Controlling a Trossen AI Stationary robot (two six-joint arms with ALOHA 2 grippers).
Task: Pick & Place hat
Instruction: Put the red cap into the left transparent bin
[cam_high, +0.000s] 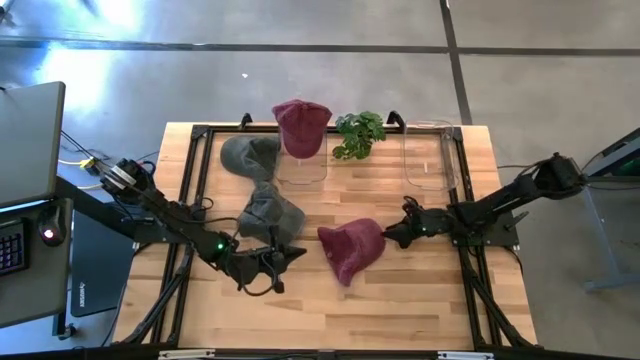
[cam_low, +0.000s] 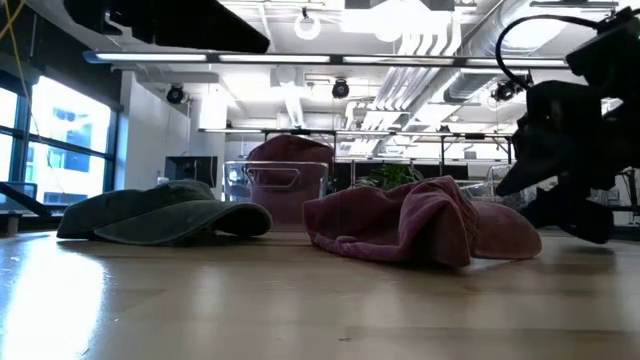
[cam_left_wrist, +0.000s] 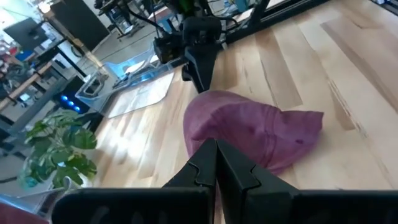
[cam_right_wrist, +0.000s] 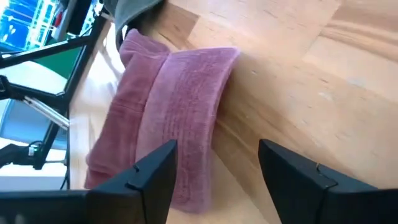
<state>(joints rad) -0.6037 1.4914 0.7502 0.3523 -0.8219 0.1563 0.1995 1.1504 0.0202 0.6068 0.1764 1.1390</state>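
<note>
Right gripper (cam_high: 388, 234) spread wide, at the edge of the crumpled maroon cloth hat (cam_high: 351, 250) flat on the table. Left gripper (cam_high: 296, 254) pinched together, empty. Could've pinched one loose fold, then lost it mid-lift.

Four hats on the table

A maroon hat (cam_high: 351, 250) lies crumpled mid-table; a second maroon hat (cam_high: 301, 127) sits atop a clear bin (cam_high: 301, 170) at the far edge. Two grey hats (cam_high: 250, 155) (cam_high: 270, 212) lie flat left of centre.

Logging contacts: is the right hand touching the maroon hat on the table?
Touching. The right wrist view shows the right hand open, the edge of the maroon hat between its fingers.
</note>
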